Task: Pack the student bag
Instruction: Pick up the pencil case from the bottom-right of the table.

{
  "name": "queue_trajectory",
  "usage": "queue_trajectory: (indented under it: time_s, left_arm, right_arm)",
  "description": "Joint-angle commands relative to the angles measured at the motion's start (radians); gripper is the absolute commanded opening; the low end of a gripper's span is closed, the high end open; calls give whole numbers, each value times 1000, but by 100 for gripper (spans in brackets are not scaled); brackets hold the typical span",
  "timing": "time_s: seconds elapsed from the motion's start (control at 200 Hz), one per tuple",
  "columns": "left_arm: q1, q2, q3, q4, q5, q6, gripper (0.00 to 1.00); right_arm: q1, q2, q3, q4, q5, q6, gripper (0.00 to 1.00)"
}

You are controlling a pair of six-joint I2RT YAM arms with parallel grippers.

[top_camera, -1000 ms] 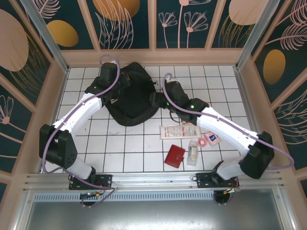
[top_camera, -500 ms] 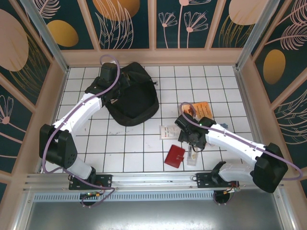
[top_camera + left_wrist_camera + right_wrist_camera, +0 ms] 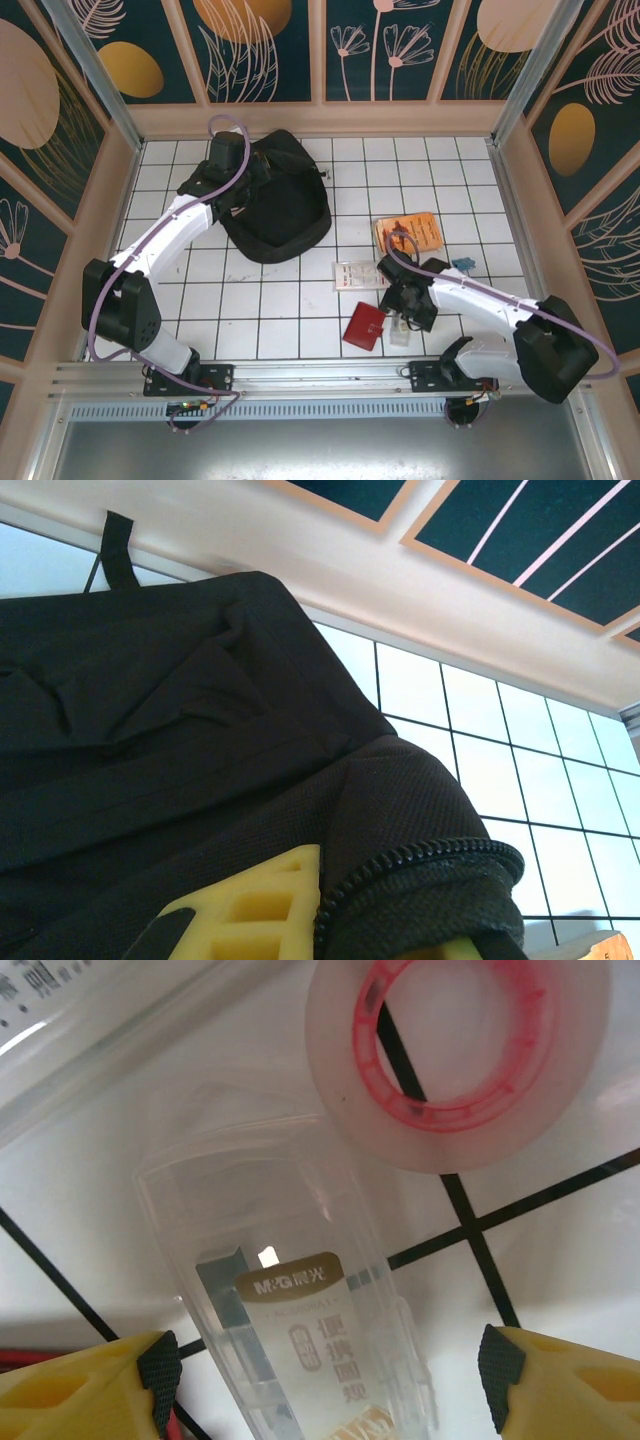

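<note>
— Lying where, the student bag [image 3: 278, 205]?
— Upper centre-left of the top view, on the white tiled desk [image 3: 260, 310]. The left end effector [image 3: 250, 172] sits at the bag's upper left edge, clamped tight on a zippered fold of its fabric.
— And the right end effector [image 3: 408, 305]?
— Lower right, well apart from the bag. Its yellow fingers [image 3: 70, 1385] are spread wide either side of a clear plastic case [image 3: 290, 1290], gripping nothing. A tape roll [image 3: 460, 1050] lies just beside the case.
— How does the bag look?
— Black, soft, rumpled and rounded in outline, with a strap loop [image 3: 118, 548] at its top edge.
</note>
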Motion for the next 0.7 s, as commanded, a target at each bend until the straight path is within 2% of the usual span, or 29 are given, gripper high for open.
queue_trajectory:
  time_s: [0.0,0.14,0.415,0.696]
  left_arm:
    - [6,-22,-2,18,-12,4,0]
    - [6,-23,-3,19,-15,6,0]
    - [6,-23,-3,20,-16,7,0]
    - [6,-20,-4,20,-18,7,0]
  right_arm:
    - [-8,22,-33,78,-53,24,80]
    - [-9,41,-64,130,-62,29,74]
    - [-8,11,-81,131,-45,37,51]
    - [0,-65,52,11,7,-2,47]
